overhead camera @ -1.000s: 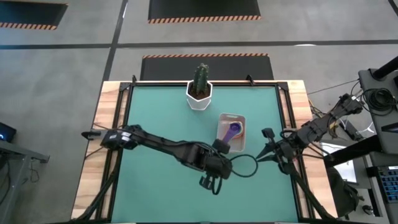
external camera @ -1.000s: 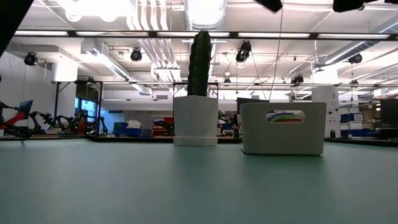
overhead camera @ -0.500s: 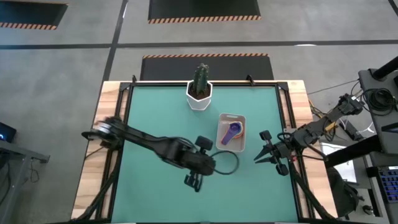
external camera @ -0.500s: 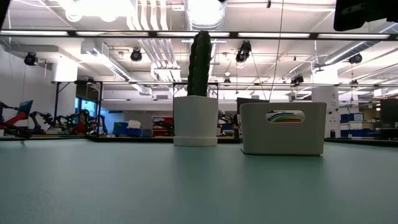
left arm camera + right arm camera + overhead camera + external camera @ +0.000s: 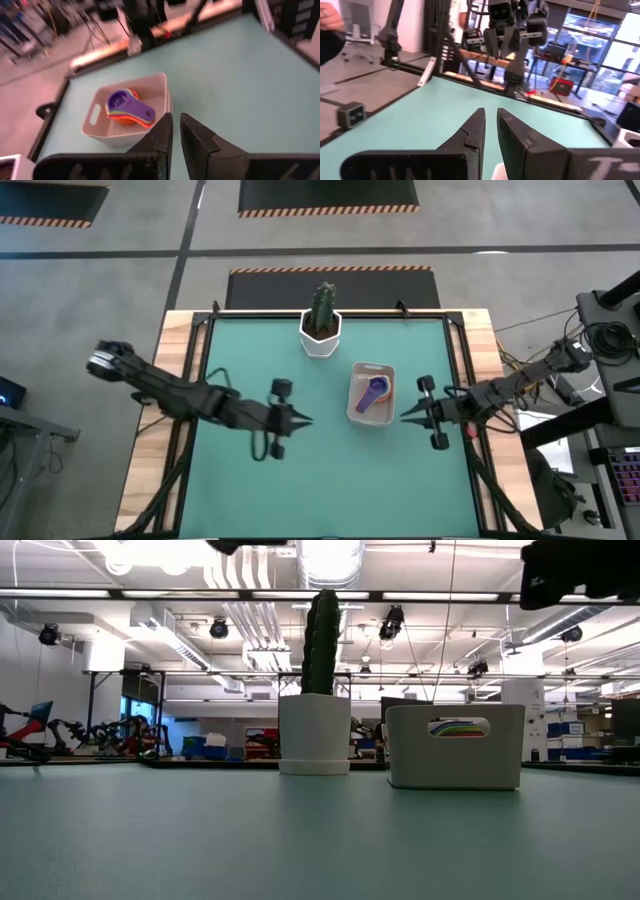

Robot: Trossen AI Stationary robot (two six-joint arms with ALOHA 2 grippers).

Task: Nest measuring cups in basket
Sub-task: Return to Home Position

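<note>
The light grey basket point(image 5: 371, 392) stands right of the table's middle, and the measuring cups point(image 5: 373, 393) lie nested inside it, a purple one on top. In the left wrist view the stack point(image 5: 125, 105) shows orange and red rims under the purple cup. My left gripper point(image 5: 303, 419) hovers left of the basket, shut and holding nothing, pointing toward it. My right gripper point(image 5: 405, 417) hovers right of the basket, also shut and holding nothing, pointing at it from the other side.
A white hexagonal pot with a cactus point(image 5: 321, 330) stands at the far edge, behind the basket. The green mat point(image 5: 250, 370) lies bare to the left and along the near side. In the low view the basket point(image 5: 455, 760) and pot point(image 5: 315, 735) stand side by side.
My left gripper has drawn back from the near side of the basket toward the table's left, and has tipped up from pointing steeply down to slanting down. My right gripper has sunk a little and turned its fingertips toward the basket. The basket and cups have kept still.
</note>
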